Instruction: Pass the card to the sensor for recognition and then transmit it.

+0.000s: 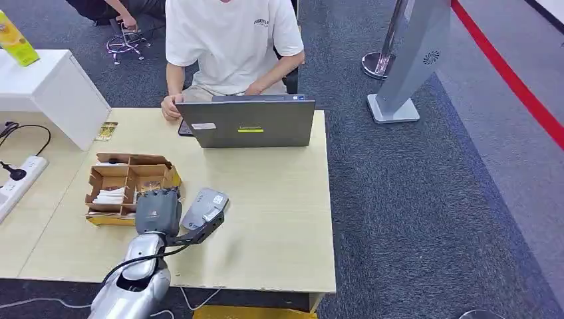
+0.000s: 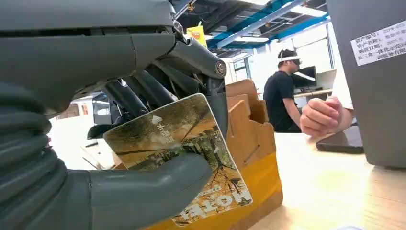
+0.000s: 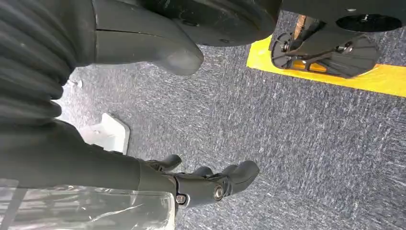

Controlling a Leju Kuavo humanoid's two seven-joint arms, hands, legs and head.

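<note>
In the left wrist view a card (image 2: 184, 139) printed with a brown landscape picture is pinched between my left hand's (image 2: 95, 52) thumb (image 2: 143, 191) and its dark fingers. The head view has that left hand (image 1: 158, 211) low over the table, between the cardboard box (image 1: 106, 178) and the grey sensor (image 1: 206, 205). The sensor lies on the table top just right of the hand. My hand's back hides the card in the head view. My right hand (image 3: 95, 163) hangs over grey carpet with its fingers (image 3: 215, 184) apart and nothing in it.
A person in a white shirt sits behind a grey laptop (image 1: 247, 123) at the table's (image 1: 279, 219) far edge. A white power strip (image 1: 20, 176) and a white box (image 1: 53, 86) lie to the left. Grey carpet and a stand (image 1: 406, 60) are to the right.
</note>
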